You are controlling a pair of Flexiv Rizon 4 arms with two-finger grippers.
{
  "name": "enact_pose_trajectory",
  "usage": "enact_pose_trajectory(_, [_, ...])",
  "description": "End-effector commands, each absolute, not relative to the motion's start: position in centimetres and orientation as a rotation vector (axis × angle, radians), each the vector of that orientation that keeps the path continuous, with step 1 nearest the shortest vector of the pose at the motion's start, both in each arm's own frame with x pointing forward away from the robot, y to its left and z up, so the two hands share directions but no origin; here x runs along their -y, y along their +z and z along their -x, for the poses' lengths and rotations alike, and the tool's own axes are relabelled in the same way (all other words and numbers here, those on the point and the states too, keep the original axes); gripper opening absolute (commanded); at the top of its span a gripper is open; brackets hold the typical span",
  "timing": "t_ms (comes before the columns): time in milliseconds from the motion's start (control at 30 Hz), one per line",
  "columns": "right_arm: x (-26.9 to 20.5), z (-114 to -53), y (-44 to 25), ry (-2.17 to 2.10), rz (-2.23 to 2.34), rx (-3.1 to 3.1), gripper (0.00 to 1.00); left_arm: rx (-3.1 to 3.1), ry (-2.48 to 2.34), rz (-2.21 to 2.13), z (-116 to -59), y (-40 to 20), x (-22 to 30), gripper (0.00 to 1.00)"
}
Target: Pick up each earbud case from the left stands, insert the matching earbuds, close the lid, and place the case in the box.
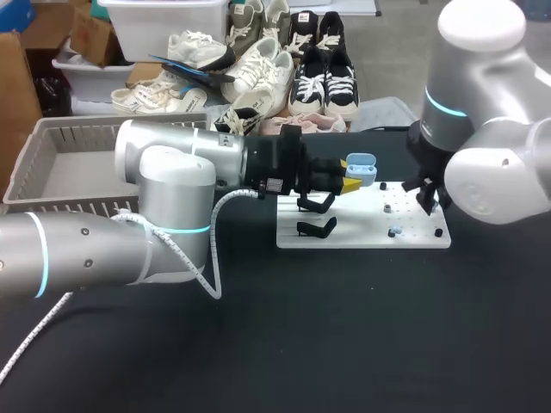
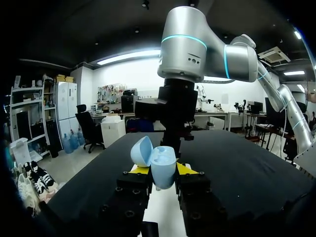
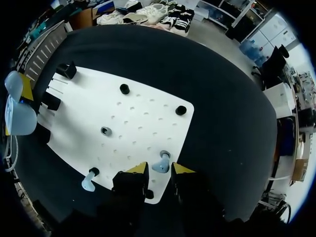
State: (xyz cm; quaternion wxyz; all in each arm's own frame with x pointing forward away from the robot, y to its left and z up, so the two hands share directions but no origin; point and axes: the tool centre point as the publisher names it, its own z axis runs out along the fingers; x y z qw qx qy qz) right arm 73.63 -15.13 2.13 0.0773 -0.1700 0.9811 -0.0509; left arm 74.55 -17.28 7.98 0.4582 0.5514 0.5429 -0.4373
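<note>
1. One light blue case is off the stands and in the air over the board's far edge, near the middle, clamped from both sides between the yellow tips of our left gripper.
2. Its lid stands open, tipped back to one side. From the head view we make out two small dark wells in the open top. We cannot tell more of what is inside.
3. Two earbuds of the same blue sit on the white board. One earbud is between the fingers of our right gripper. The second earbud stands on a peg near the board's edge.
4. Our right gripper hangs over the board's right part. We cannot tell whether its fingers touch the first earbud.
5. Three black stands sit on the board's left end.
6. A grey slatted basket rests at the far left of the black table, well apart from the board, partly hidden by our left arm.
</note>
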Motion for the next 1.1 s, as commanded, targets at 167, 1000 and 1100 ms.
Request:
enact_pose_trajectory(167, [14.84,-73.76,2.05,-0.163,0.503,-2.941,0.28,-1.338,-1.074,-1.356,-74.46,7.96,17.29,0.00])
enact_pose_trajectory(1000, [15.22,-73.85,2.06,-0.161,0.470,-2.949,0.26,-1.338,-1.074,-1.356,-74.46,7.96,17.29,0.00])
enact_pose_trajectory(1100, [15.21,-73.91,2.02,-0.160,0.469,-2.949,0.26,-1.338,-1.074,-1.356,-74.46,7.96,17.29,0.00])
